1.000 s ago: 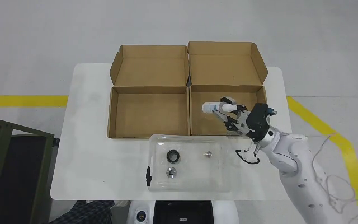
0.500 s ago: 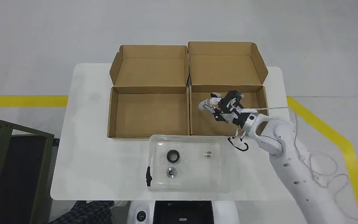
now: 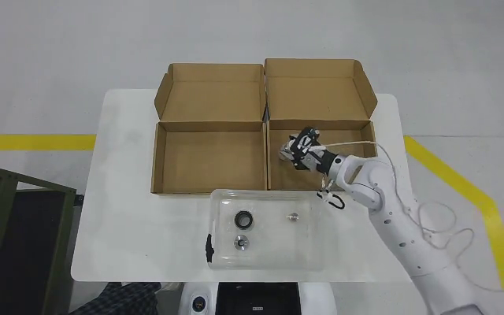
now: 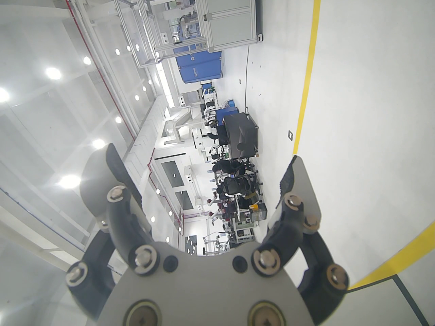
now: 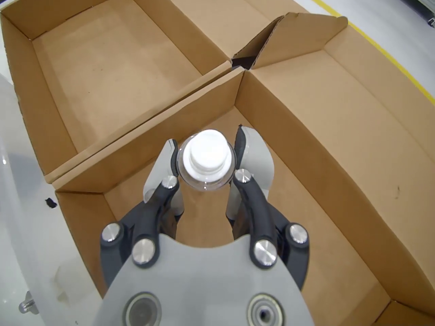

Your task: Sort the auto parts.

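Right fingers (image 5: 255,152) grip a white-capped part (image 5: 205,159) over a box (image 5: 323,205); left fingers (image 4: 299,186) gape empty.

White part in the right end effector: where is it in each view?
Top view: white part held by the right end effector over the right cardboard box, beside its inner wall.
Right wrist view: white part gripped above that box's floor.
Left wrist view: left end effector, open, facing the hall.
Shared landmark: the seam where both boxes meet.
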Motion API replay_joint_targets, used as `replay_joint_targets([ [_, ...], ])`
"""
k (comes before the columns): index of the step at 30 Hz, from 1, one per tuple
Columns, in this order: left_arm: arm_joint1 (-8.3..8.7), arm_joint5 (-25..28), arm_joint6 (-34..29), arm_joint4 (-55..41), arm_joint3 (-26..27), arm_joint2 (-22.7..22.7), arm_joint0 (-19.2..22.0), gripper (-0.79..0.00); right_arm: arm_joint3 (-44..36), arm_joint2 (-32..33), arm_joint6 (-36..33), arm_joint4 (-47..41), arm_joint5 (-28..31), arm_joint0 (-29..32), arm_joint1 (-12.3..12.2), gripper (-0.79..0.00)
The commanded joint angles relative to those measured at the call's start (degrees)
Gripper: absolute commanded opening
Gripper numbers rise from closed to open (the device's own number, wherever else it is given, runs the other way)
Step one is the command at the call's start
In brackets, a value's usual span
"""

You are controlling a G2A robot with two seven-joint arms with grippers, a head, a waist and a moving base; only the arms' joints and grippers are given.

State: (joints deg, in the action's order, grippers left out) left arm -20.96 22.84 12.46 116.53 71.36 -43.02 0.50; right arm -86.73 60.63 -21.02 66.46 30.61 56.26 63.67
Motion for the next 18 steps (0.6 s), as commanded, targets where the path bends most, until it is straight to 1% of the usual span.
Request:
replay_joint_targets([
  [1,0.0,0.0,0.0,0.0,0.0,0.0,0.0,0.0,0.7,-0.4,-0.2,-0.1,-0.1,-0.6,0.2,0.0],
  [5,0.0,0.0,0.0,0.0,0.0,0.0,0.0,0.0,0.5,-1.0,-0.4,0.3,-0.4,-1.2,0.4,0.0],
  [9,0.0,0.0,0.0,0.0,0.0,0.0,0.0,0.0,-1.8,0.5,-0.1,0.3,-0.3,-0.2,0.1,0.0],
  [13,0.0,0.0,0.0,0.0,0.0,0.0,0.0,0.0,-6.8,3.4,-0.6,1.0,0.7,2.5,-0.7,0.0],
  [18,0.0,0.0,0.0,0.0,0.0,0.0,0.0,0.0,-14.8,8.1,-1.2,1.6,3.4,7.8,-1.9,0.0],
])
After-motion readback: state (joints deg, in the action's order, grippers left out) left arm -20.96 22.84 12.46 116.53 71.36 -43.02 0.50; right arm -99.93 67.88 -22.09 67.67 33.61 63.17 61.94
